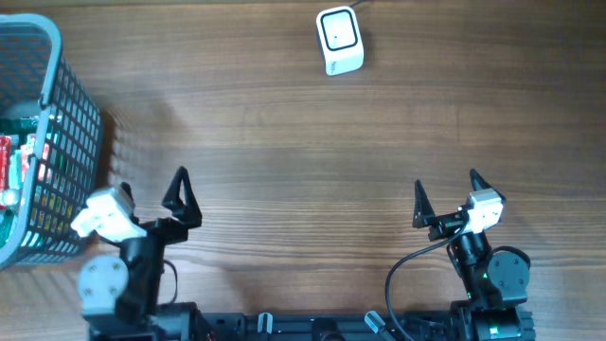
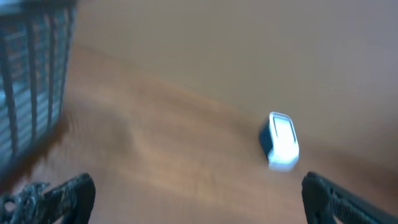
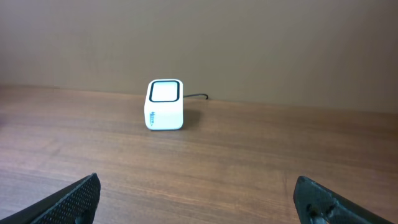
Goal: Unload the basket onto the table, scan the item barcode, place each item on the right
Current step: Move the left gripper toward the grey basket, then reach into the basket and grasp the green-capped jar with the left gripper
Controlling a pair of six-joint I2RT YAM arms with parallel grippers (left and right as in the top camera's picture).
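Note:
The white barcode scanner (image 1: 339, 40) stands at the far middle of the wooden table, its dark-framed window facing up. It also shows in the right wrist view, scanner (image 3: 165, 104), and blurred in the left wrist view, scanner (image 2: 283, 140). Red and green packaged items (image 1: 13, 159) lie inside the grey wire basket (image 1: 66, 123) at the left edge. My left gripper (image 1: 151, 185) is open beside the basket, with nothing between its fingers (image 2: 65, 194). My right gripper (image 1: 445, 185) is open and empty near the front right, its fingers (image 3: 71, 198) wide apart.
The scanner's cable (image 3: 198, 96) runs off behind it toward the back wall. The basket wall (image 2: 28, 74) fills the left of the left wrist view. Bare wooden tabletop (image 1: 303, 142) lies between the grippers and the scanner.

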